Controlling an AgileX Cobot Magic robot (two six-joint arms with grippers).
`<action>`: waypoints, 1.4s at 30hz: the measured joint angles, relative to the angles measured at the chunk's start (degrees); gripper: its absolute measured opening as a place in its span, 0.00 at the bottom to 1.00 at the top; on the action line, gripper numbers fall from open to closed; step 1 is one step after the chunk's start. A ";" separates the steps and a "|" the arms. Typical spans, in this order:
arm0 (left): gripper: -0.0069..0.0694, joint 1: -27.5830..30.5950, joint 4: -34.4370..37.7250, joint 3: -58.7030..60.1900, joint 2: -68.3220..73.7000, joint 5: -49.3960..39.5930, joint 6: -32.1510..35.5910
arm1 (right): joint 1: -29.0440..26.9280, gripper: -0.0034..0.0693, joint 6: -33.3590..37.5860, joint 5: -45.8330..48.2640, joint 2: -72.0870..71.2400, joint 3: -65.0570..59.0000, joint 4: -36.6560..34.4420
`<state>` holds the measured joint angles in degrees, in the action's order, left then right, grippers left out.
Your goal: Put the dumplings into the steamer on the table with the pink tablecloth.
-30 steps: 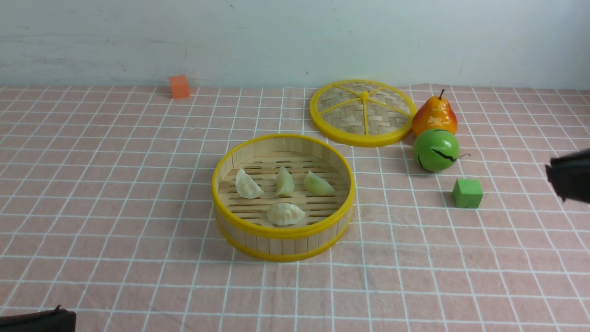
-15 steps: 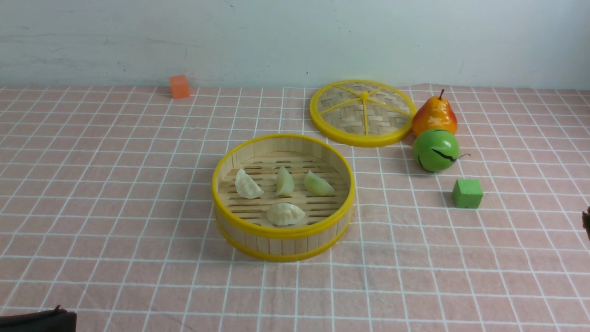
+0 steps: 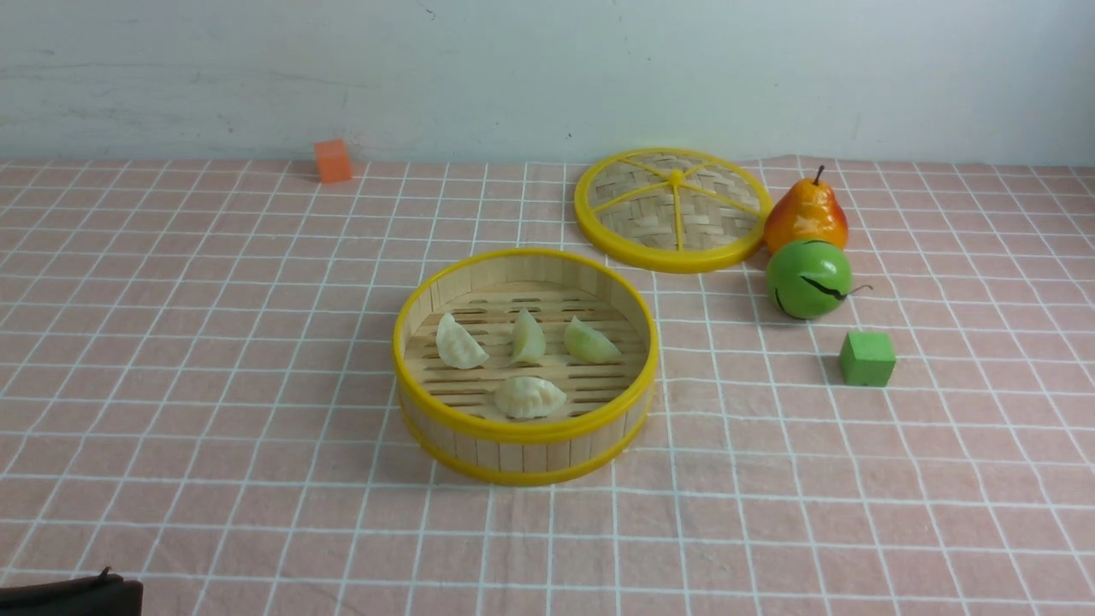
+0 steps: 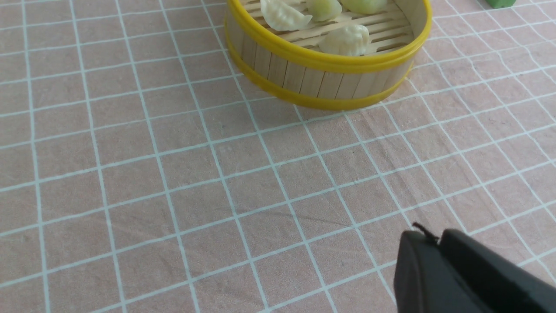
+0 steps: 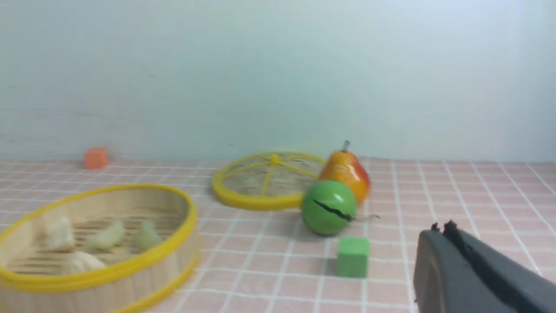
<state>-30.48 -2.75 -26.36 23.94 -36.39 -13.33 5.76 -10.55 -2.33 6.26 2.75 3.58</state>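
Dumplings (image 3: 528, 366), 4 in all, are seen lying inside the steamer (image 3: 523, 428) on the pink-clothed surface (image 3: 214, 359). Both the left hand (image 4: 438, 243) and right hand (image 5: 443, 230) are held closed, with nothing gripped.

A pale bluish-white wall (image 3: 547, 77) rises behind, faintly scuffed; soft, even light.
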 joint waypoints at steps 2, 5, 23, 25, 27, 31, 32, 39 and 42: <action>0.16 0.00 0.00 0.00 0.00 0.00 0.00 | -4.37 0.02 0.00 1.83 -3.18 -3.65 0.07; 0.16 0.00 0.00 0.00 0.00 -0.12 0.00 | -7.64 0.02 0.00 8.77 -6.17 -4.16 0.18; 0.19 0.00 0.00 0.00 0.00 -0.42 0.00 | -8.45 0.02 0.00 24.76 -6.85 -3.59 -3.58; 0.19 0.00 0.00 0.00 0.00 -0.42 0.00 | -8.45 0.02 0.00 24.76 -6.85 -3.59 -3.58; 0.19 0.00 0.00 0.00 0.00 -0.42 0.00 | -8.45 0.02 0.00 24.76 -6.85 -3.59 -3.58; 0.19 0.00 0.00 0.00 0.00 -0.42 0.00 | -8.45 0.03 0.00 24.76 -6.85 -3.59 -3.58; 0.19 0.00 0.00 0.00 0.00 -0.42 0.00 | -8.45 0.03 0.00 24.76 -6.85 -3.59 -3.58; 0.20 0.00 0.00 0.07 0.00 -0.42 0.00 | -8.45 0.04 0.00 24.76 -6.85 -3.59 -3.58; 0.21 0.00 -0.27 0.75 -0.02 -0.12 0.00 | -8.45 0.04 0.00 24.76 -6.85 -3.59 -3.58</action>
<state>-30.48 -3.01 -25.61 23.92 -36.51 -13.33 -2.70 -10.55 22.43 -0.59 -0.83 0.00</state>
